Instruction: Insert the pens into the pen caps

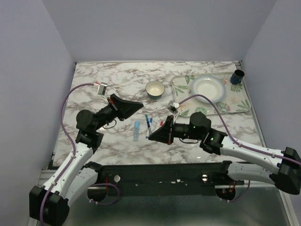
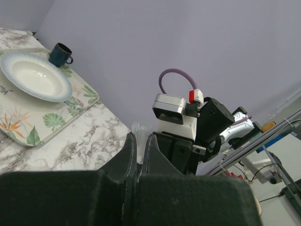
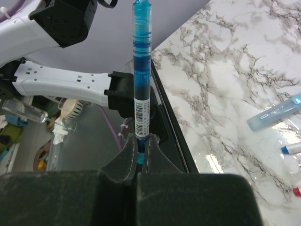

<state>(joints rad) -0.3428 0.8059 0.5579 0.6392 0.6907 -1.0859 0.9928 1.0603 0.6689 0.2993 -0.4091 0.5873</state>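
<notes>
- One marbled table (image 1: 122, 77) carries all things. Plain walls stand at its left, far and right edges. The widest bare marble lies from the far left corner to the middle of the far edge.
- One flowered tray (image 1: 240, 101) lies in the far right corner, its long side along the far edge. A white plate (image 1: 207, 87) with a bluish rim lies in it.
- Two arms reach in from the near edge and their grippers nearly meet over the middle of the table, above the loose pens.
- The left gripper (image 1: 139, 106) has its jaws pressed together. At their tips a small clear pen cap (image 2: 141, 128) shows, and it seems to be pinched there.
- The right gripper (image 3: 141, 143) is clamped on a blue pen (image 3: 141, 84), which stands straight up out of the jaws. Its white label has a barcode and a red print too small to read.
- A small bowl (image 1: 155, 89) stands near the middle of the far edge, just left of the tray.
- A dark cup (image 1: 237, 76) stands at the far right corner, touching the tray rim.
- A pale blue pen (image 1: 136, 129) lies in the middle of the table. It bears a dark print that I cannot read.
- A white pen (image 1: 148, 123) with blue ends lies just beside it.
- A red-tipped pen (image 1: 161, 123) lies near the right gripper and is half hidden.
</notes>
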